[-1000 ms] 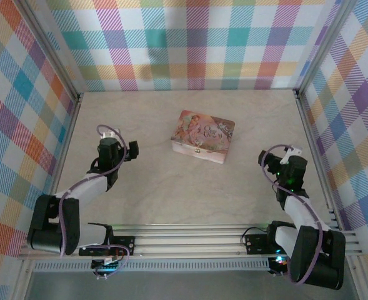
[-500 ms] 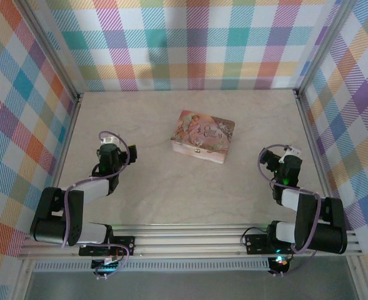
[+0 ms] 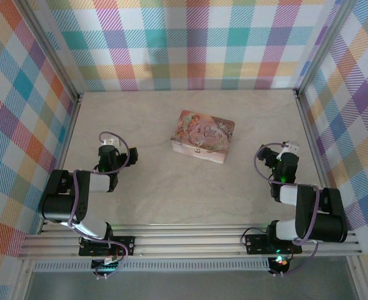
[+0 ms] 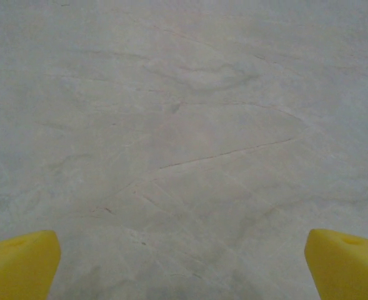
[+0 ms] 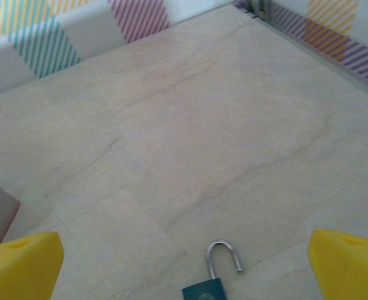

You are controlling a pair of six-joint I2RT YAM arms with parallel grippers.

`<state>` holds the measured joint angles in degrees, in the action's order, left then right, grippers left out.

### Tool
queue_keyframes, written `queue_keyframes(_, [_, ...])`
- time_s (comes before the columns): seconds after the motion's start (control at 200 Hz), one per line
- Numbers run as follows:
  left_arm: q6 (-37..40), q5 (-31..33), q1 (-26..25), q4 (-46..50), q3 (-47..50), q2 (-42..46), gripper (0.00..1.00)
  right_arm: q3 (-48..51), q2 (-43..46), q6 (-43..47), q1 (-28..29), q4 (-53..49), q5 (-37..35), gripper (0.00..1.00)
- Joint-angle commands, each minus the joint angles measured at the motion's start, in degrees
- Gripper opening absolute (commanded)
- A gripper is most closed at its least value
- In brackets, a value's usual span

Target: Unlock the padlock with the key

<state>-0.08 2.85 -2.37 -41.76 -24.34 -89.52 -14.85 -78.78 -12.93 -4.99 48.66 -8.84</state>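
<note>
While both arms are kept folded close to their bases, the left gripper (image 4: 184,265) is seen released, its yellow fingertips (image 4: 18,262) spread wide over the bare table (image 4: 190,125). The right gripper (image 5: 185,265) is likewise spread apart, and nothing is grasped. The padlock (image 5: 210,284) is found on the table's right side, between the right fingertips, with its silver shackle pointed far. A decorated tin box (image 3: 202,136) is set mid-table, well apart from both grippers.
</note>
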Motion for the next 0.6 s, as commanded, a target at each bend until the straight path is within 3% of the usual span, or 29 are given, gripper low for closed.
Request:
queue_keyframes(0.0, [1.78,-0.57,-0.53,-3.21,-0.53,-0.2,1.0,-3.64,-3.28,6.97,4.22,2.43,0.03,1.0])
queue_keyframes(0.065, [1.83,-0.07,-0.86,-3.22,-0.53,-0.22,1.0,-5.93,-6.23,10.25,6.23,1.14,1.43,1.0])
queue_keyframes(0.125, [2.0,0.05,-0.96,-3.16,-0.54,-0.15,1.0,-6.4,-10.55,11.17,7.39,6.03,-1.14,1.0])
queue_keyframes(0.165, [2.0,0.14,-0.98,-3.21,-0.49,-0.16,1.0,-7.68,-8.73,10.25,7.45,-0.15,-1.29,1.0])
queue_keyframes(0.215, [2.01,0.3,-1.02,-3.23,-0.51,-0.16,1.0,-7.05,-9.97,10.71,7.45,3.63,-1.44,1.0])
queue_keyframes(0.595, [2.0,0.23,-1.09,-3.18,-0.53,-0.17,1.0,-7.29,-9.09,10.47,7.45,1.42,-1.31,1.0])
